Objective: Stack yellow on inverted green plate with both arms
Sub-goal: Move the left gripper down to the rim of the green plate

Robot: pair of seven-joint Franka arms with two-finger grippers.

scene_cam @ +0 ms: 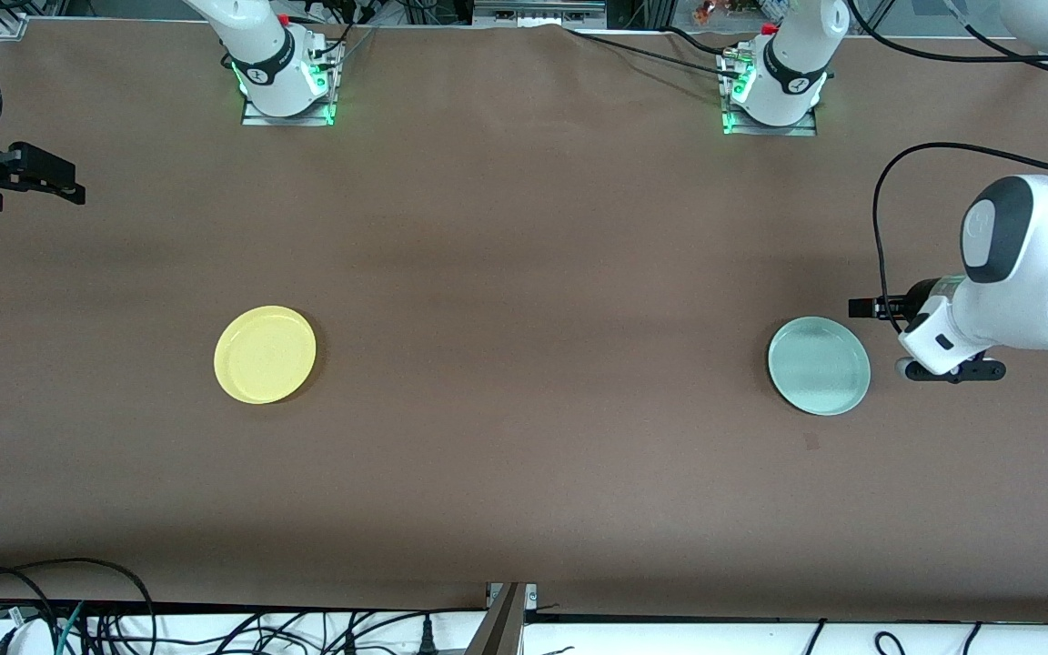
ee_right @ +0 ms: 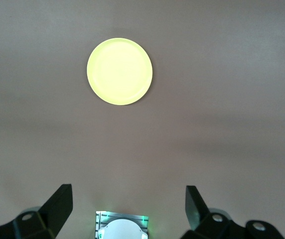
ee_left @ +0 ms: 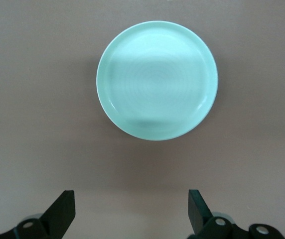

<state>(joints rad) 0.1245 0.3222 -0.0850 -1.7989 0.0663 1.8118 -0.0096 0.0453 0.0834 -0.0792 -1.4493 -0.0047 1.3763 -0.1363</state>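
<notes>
Grippers both gape wide, empty: you see left gripper beside green plate, right gripper cut off at frame's upper-left edge; yellow sits lower.

even overhead light, soft shadow bands on the table, no glare.

A yellow plate lies on the brown table, toward the right arm's end, rim up. A pale green plate lies toward the left arm's end, also rim up, well apart from the yellow one. The left gripper hangs above the table just beside the green plate. The right gripper is above the table's edge at its own end, far from the yellow plate.
</notes>
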